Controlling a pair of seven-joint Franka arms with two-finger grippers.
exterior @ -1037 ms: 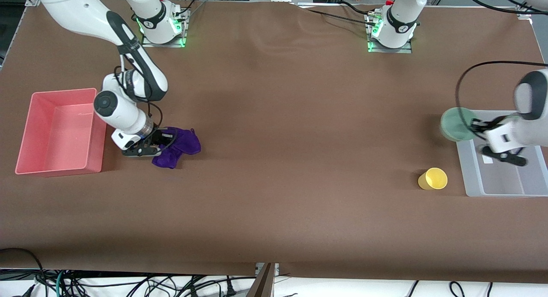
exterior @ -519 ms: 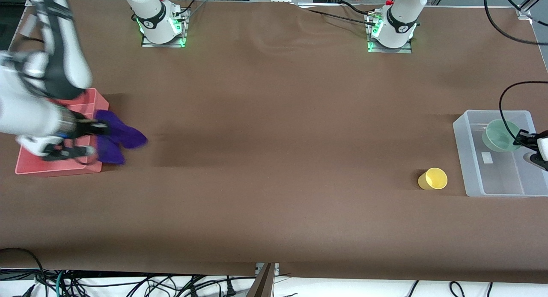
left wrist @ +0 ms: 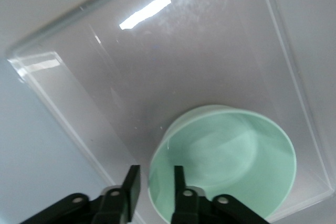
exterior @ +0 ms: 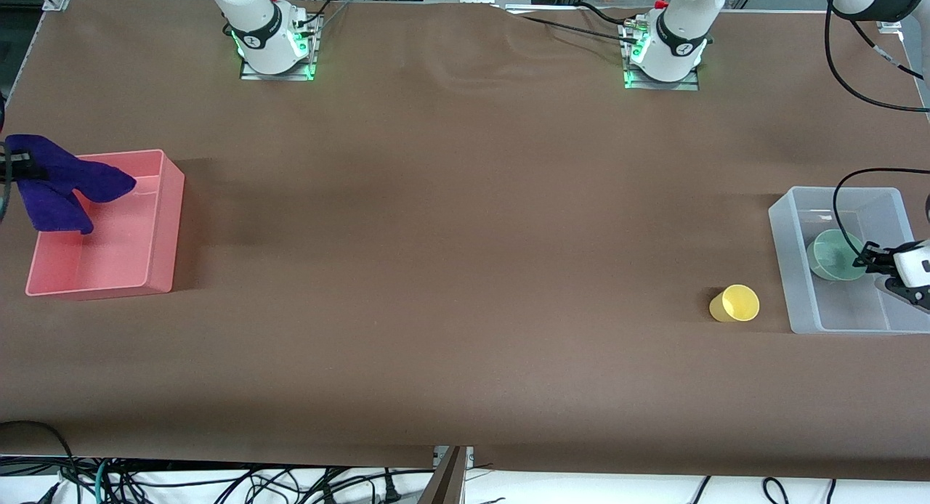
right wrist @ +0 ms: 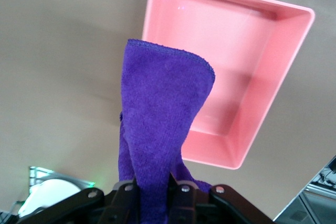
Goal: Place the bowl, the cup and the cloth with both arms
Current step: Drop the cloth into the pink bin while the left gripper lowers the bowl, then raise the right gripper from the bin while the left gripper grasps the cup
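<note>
A: Bowl position?

B: The bowl (exterior: pixel 833 255) sits inside the clear bin (exterior: pixel 792 271), middle right of the frame. The left gripper (left wrist: pixel 152 187) has its fingers (left wrist: pixel 178 178) opening around the bowl's rim, one inside the wall, one outside.

A: Cloth?

B: The cloth (exterior: pixel 54 184) hangs at the left edge of the frame, over the outer end of the pink bin (exterior: pixel 163 235). In the wrist view the right gripper (right wrist: pixel 152 188) has its fingers pressed on the cloth's lower end; the rest drapes away from them, free of the bin.

A: Cup?

B: The cup (exterior: pixel 735 303) stands upright on the table (exterior: pixel 465 271), lower right, just beside the clear bin, apart from both grippers.

A: Surface, room?

B: Brown cover, faintly wrinkled near the top. Cables (exterior: pixel 182 482) trail along the bottom edge.
</note>
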